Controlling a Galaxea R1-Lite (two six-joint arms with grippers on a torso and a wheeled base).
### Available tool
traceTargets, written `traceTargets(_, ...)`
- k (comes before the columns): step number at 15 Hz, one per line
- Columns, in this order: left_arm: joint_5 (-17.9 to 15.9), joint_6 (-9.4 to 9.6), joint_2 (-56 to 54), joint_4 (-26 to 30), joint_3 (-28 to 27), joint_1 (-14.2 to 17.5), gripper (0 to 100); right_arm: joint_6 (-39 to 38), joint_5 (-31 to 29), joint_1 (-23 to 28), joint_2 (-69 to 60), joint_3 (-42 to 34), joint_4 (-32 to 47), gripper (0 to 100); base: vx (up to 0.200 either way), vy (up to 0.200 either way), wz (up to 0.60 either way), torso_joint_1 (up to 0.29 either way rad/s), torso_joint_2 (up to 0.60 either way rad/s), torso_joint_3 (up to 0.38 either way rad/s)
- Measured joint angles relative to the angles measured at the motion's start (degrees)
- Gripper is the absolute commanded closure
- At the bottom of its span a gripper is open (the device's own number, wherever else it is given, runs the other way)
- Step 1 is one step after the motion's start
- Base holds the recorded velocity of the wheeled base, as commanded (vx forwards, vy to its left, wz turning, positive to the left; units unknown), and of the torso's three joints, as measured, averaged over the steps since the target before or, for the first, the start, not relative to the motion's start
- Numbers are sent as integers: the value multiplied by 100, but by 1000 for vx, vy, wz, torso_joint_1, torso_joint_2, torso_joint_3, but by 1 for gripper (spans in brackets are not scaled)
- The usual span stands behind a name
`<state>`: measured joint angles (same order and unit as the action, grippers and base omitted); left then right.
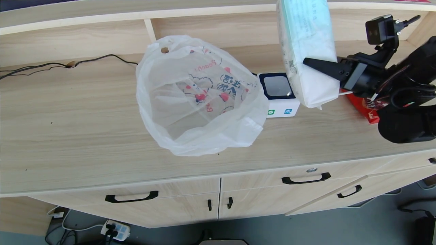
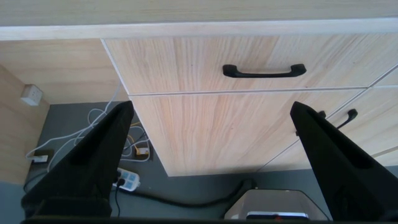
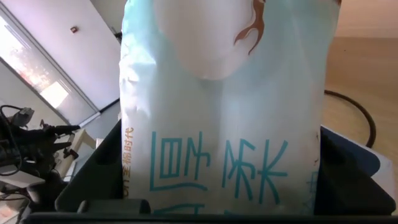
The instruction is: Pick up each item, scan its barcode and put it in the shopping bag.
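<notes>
"Well, what has your right gripper (image 1: 315, 66) got?"

"It's clamped on the tissue pack (image 1: 306, 41), upright, just above the scanner (image 1: 277, 90). The shopping bag (image 1: 197, 98) stands open on the counter (image 1: 68, 112) to its left. My left gripper (image 2: 211, 106) hangs spread wide near a drawer front (image 2: 186, 68)."

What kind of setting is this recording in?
Probably a mock shop checkout: a wooden counter with drawers, a barcode scanner beside an open shopping bag, and the right gripper holding a pale packet near it.
</notes>
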<state>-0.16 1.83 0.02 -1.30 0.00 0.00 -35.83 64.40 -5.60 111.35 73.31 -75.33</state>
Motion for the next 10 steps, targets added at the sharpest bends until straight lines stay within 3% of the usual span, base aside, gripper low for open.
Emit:
traceTargets(8, -2, 2, 0, 0, 0, 0, 0, 55, -30, -30, 295, 511, 4, 100, 0, 0, 0, 0, 0, 0)
traceTargets(10, -2, 2, 0, 2, 0, 0, 0, 55, -391, 6, 343, 728, 2, 100, 0, 0, 0, 0, 0, 0)
